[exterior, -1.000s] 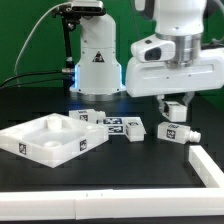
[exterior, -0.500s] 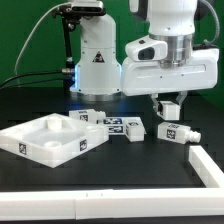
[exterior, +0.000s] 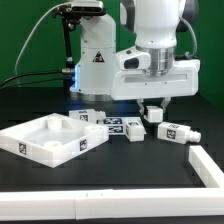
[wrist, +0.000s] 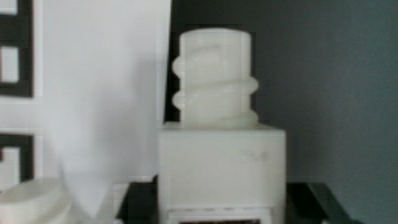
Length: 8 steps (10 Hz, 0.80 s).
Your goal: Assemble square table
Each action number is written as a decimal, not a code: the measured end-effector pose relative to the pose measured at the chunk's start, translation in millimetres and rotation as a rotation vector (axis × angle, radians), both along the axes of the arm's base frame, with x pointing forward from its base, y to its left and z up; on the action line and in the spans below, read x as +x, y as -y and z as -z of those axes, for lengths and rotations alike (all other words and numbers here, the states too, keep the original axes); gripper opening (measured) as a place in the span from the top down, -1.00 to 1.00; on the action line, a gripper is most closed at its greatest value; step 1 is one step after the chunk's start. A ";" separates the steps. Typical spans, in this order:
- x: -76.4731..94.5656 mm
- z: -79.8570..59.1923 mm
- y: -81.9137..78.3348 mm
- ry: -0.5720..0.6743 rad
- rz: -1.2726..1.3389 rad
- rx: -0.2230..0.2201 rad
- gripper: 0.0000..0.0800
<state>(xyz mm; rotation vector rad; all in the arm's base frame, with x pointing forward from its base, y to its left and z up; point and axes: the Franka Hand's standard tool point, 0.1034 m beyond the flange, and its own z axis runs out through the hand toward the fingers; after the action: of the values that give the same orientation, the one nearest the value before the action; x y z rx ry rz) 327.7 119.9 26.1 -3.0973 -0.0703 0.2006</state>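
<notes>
The square table's top (exterior: 48, 140), a white slab with a raised rim and round sockets, lies at the exterior view's left. My gripper (exterior: 153, 110) hangs low over the table to its right and is shut on a white leg (wrist: 217, 95). The leg's threaded end points away from the exterior camera. Dark fingers (wrist: 313, 200) press both of its sides. My gripper also shows in the wrist view (wrist: 222, 205). Another tagged leg (exterior: 171, 131) lies just beyond it toward the exterior view's right. One more leg (exterior: 86, 116) lies behind the slab.
The marker board (exterior: 122, 126) lies between the slab and my gripper. A long white bar (exterior: 100, 206) runs along the front edge and another piece (exterior: 206, 166) along the right. The robot's white base (exterior: 95, 62) stands at the back.
My gripper has moved toward the exterior view's left with the leg in it, from above the right-hand leg to near the marker board. Everything else stays put.
</notes>
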 end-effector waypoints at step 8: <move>13.4 15.4 20.4 -0.035 0.044 0.007 0.29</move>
<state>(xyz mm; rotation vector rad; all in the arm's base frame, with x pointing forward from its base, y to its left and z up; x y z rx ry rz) 341.1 99.5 10.7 -3.0833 -0.0015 0.2526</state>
